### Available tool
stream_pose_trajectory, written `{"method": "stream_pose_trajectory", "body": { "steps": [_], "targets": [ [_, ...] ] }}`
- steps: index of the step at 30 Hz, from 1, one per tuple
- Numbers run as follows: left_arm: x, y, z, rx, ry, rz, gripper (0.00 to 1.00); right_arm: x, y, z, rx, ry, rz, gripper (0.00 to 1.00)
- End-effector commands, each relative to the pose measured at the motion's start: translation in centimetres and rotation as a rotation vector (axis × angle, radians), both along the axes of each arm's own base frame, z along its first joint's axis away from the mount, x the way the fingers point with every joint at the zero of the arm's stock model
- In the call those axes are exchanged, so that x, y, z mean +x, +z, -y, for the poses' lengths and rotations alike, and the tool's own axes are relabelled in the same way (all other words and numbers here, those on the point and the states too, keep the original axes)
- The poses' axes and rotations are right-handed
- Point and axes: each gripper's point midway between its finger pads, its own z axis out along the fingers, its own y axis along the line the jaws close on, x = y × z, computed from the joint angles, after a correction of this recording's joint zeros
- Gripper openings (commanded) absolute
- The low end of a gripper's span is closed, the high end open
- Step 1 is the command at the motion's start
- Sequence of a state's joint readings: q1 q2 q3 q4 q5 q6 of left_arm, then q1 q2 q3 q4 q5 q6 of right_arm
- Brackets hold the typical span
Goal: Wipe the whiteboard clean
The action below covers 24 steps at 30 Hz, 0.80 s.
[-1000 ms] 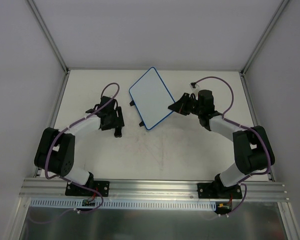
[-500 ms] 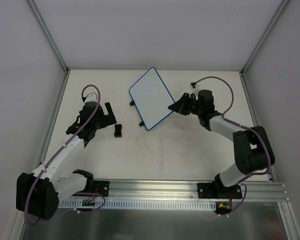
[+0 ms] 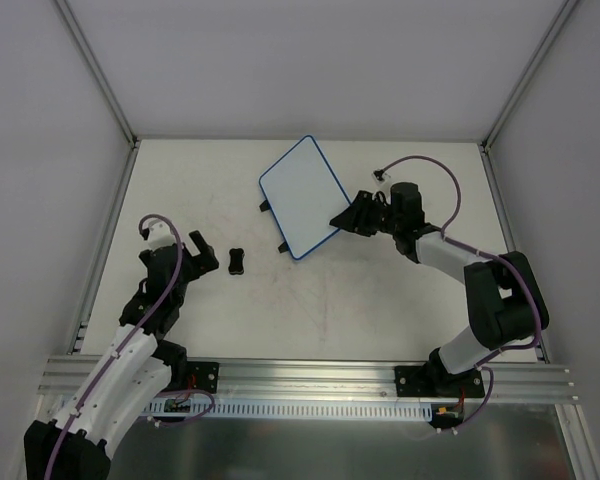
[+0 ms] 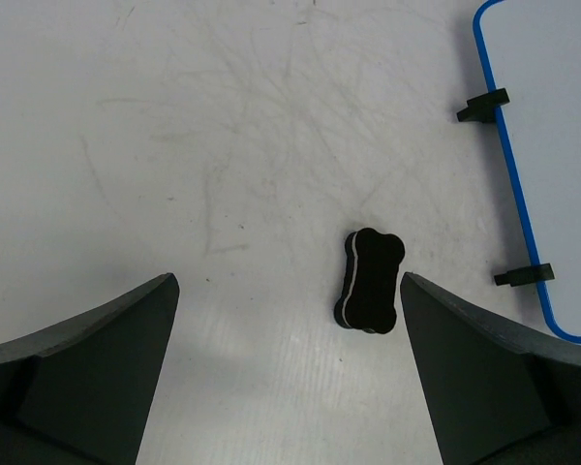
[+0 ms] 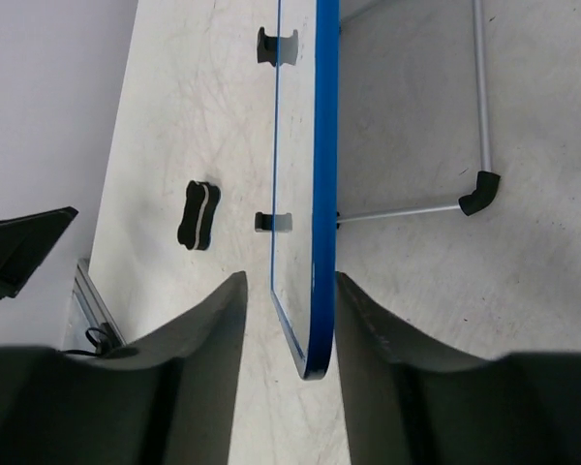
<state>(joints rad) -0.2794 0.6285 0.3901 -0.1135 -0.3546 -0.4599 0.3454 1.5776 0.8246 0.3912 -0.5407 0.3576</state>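
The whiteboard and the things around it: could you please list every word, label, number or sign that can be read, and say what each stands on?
None can be read.
Whiteboard: white face blank, no writing or marks.
Eraser: plain black, no label.
Table: only faint scuffs, no letters.
Rail by the arm bases: any markings on the small parts there are too small to read.

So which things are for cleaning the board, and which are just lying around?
For the job:
- whiteboard
- black eraser
- left gripper, open near the eraser
- right gripper, around the whiteboard's edge

Just there:
- table
- metal rail by the arms' bases
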Motion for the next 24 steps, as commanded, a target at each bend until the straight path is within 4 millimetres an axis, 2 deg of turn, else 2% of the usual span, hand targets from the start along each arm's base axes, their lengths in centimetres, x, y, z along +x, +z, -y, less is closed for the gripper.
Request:
{"method": "stream_pose_trajectory", "body": {
  "steps": [1, 2, 4, 5, 6, 12, 13, 18, 19, 20, 23, 24],
  "targets": [
    [0.6, 1.5, -1.1, 0.016, 0.045, 0.105, 0.99, -0.5, 1.1, -0.4, 0.000, 0.039, 0.042, 0.46],
    [0.6, 1.6, -1.0, 0.027, 0.033, 0.112, 0.99, -0.5, 1.2, -0.4, -0.001, 0.040, 0.043, 0.51],
    [0.7, 1.6, -1.0, 0.029, 0.030, 0.114, 0.99, -0.6, 1.1, -0.3, -0.004, 0.038, 0.044, 0.75],
    [0.8, 1.6, -0.8, 0.029, 0.019, 0.108, 0.99, -0.5, 1.2, -0.4, -0.002, 0.037, 0.043, 0.97],
    [0.9, 1.9, -0.7, 0.029, 0.011, 0.113, 0.99, -0.6, 1.2, -0.3, -0.004, 0.038, 0.044, 0.99],
    [0.7, 2.4, -0.5, 0.012, 0.005, 0.138, 0.99, -0.7, 1.4, 0.6, -0.036, -0.002, 0.076, 0.99],
    [1.0, 3.0, -0.6, 0.009, 0.012, 0.168, 0.99, -0.8, 2.1, 0.8, -0.040, -0.006, 0.104, 0.99],
    [0.9, 3.5, -0.1, 0.019, -0.032, 0.208, 0.99, -1.8, 4.0, 2.0, -0.100, -0.026, 0.235, 0.99],
    [0.9, 3.6, 0.1, 0.019, -0.045, 0.216, 0.99, -1.5, 4.0, 2.8, -0.138, -0.074, 0.258, 0.99],
    [0.8, 3.9, 0.0, 0.015, -0.041, 0.232, 0.99, -2.1, 4.9, 3.2, -0.152, -0.091, 0.301, 0.99],
    [0.6, 4.1, -0.1, 0.012, -0.039, 0.250, 0.99, -2.1, 4.8, 5.6, -0.243, -0.202, 0.352, 0.99],
    [0.6, 4.2, 0.0, 0.016, -0.049, 0.258, 0.99, -2.1, 5.8, 6.6, -0.266, -0.258, 0.394, 0.99]
  ]
}}
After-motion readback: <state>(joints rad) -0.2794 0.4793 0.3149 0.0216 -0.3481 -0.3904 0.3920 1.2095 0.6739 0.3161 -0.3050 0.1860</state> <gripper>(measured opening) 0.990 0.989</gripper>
